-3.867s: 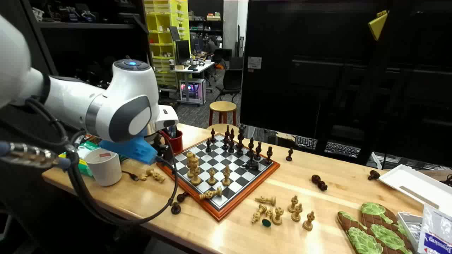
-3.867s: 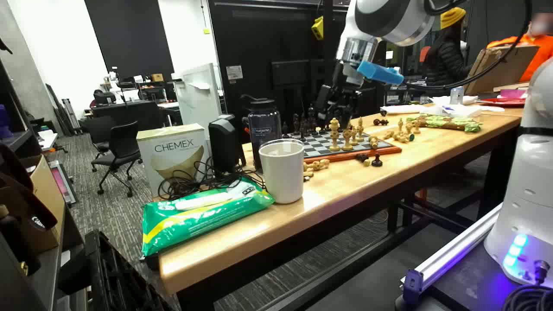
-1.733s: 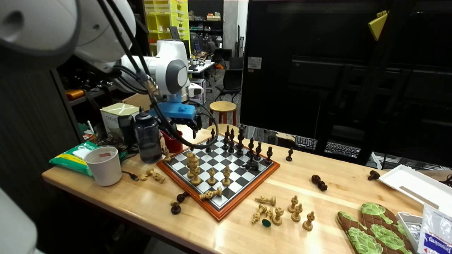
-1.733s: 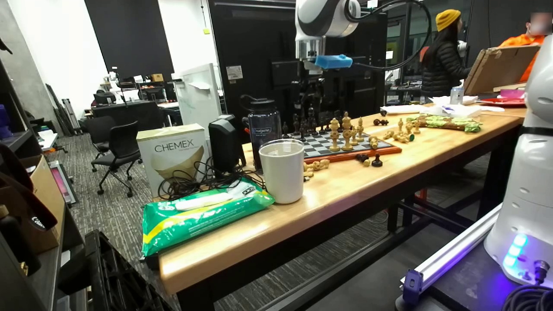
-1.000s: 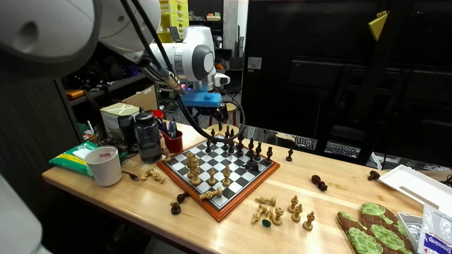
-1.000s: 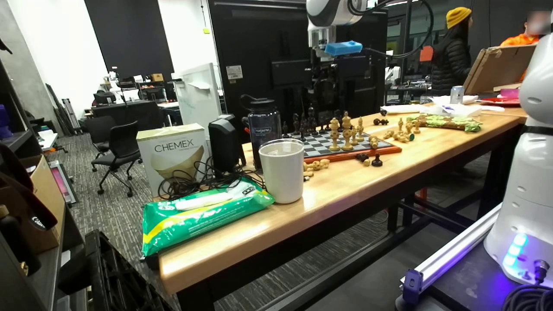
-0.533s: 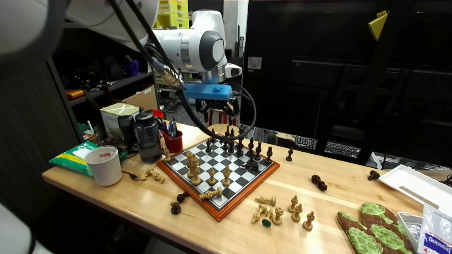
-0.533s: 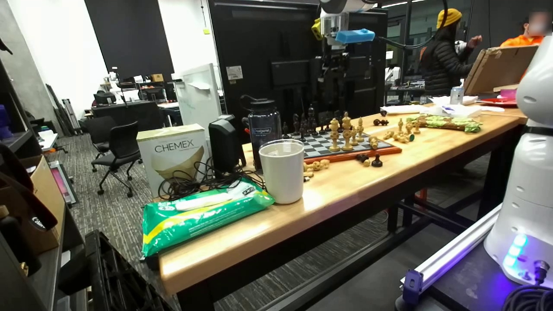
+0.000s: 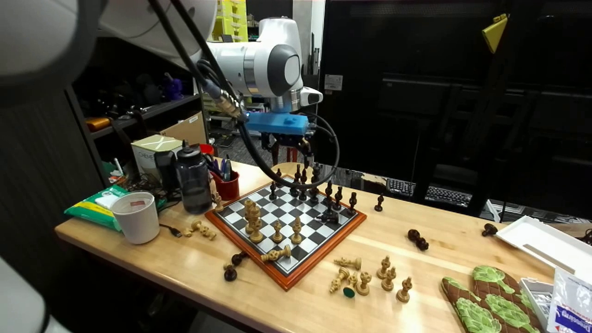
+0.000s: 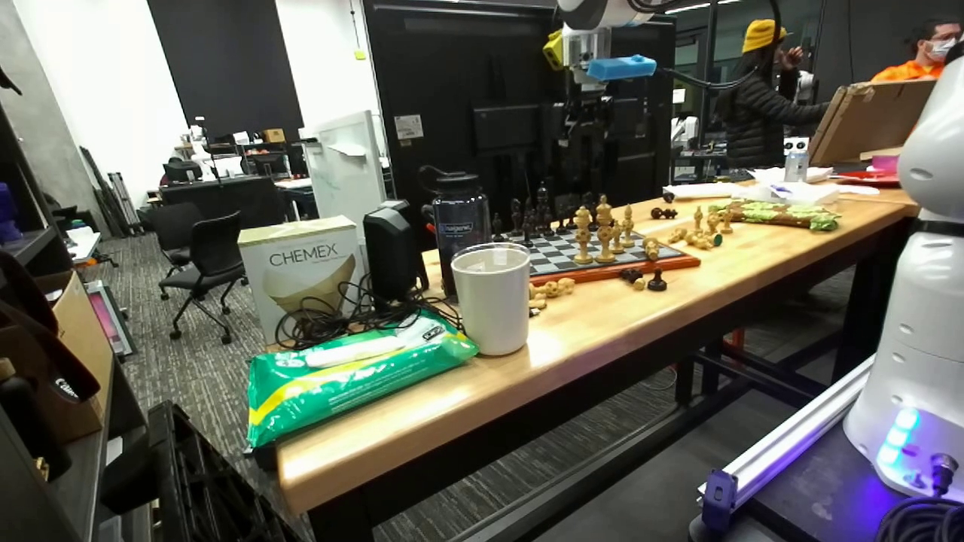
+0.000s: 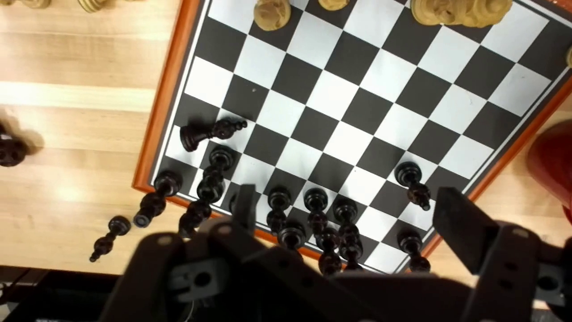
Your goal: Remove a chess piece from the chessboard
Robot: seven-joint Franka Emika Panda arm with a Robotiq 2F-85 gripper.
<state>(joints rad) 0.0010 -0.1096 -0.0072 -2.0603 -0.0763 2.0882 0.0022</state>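
As the arm (image 9: pixel 259 67) reaches farther than before, jaws parted wide, above dark pieces (image 11: pixel 328 240), far on the chessboard (image 9: pixel 323 250).

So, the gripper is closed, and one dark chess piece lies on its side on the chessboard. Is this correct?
Not quite: the gripper is open; the wrist view shows its fingers wide apart. The rest holds: one dark chess piece lies on its side on the chessboard.
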